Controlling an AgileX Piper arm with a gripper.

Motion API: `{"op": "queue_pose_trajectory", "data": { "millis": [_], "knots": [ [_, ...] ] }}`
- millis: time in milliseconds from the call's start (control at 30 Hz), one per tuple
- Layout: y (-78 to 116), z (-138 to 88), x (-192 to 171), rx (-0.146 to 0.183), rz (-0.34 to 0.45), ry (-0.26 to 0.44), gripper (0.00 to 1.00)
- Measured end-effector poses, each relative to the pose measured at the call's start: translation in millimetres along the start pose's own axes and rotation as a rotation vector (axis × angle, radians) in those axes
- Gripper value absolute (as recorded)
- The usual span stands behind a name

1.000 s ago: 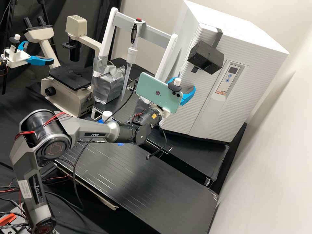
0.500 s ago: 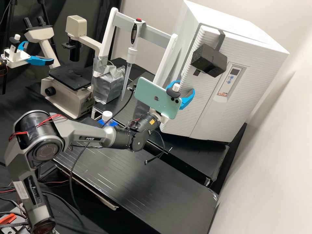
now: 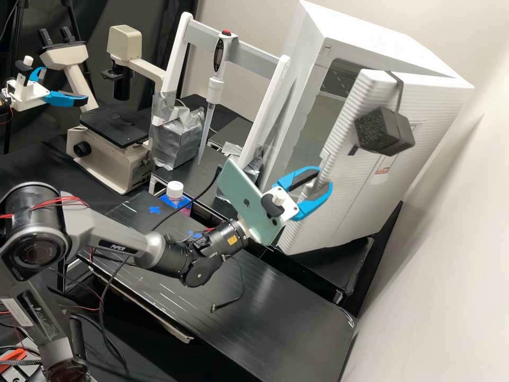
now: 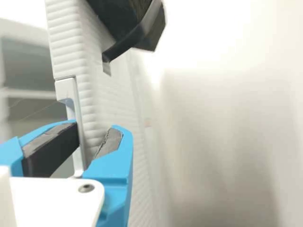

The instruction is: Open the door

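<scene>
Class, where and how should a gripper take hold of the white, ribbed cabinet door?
Take the door by its free edge, probably at the pale recessed trim. Come edge-on, so the gripper straddles it from inside and outside. The door stands ajar, exposing both faces of that narrow edge; its broad front would likely give little to pinch.

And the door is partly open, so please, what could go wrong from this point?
The door's free edge lies between the end effector's spread fingers, so it may slip out during a pull. The dark block hangs on a strap over the door's top, and could swing or slide if the door jerks. The phone sits close behind the fingers and might knock the door.
</scene>
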Motion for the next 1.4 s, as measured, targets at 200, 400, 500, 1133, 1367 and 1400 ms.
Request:
{"op": "queue_pose_trajectory", "data": {
  "millis": [200,400,500,1133,1367,1400],
  "knots": [
    [3.8,3,-3,-0.046,0.049,-0.018,0.00],
    [0.8,8,-4,-0.089,0.051,-0.003,0.00],
    [-0.6,10,-7,-0.095,0.047,-0.009,1.00],
    [-38.4,-68,-131,-0.043,-0.091,0.379,1.00],
    [-80.7,-76,-143,0.003,-0.223,0.387,1.00],
    [-84.7,-75,-142,0.006,-0.240,0.375,1.00]
  ]
}}
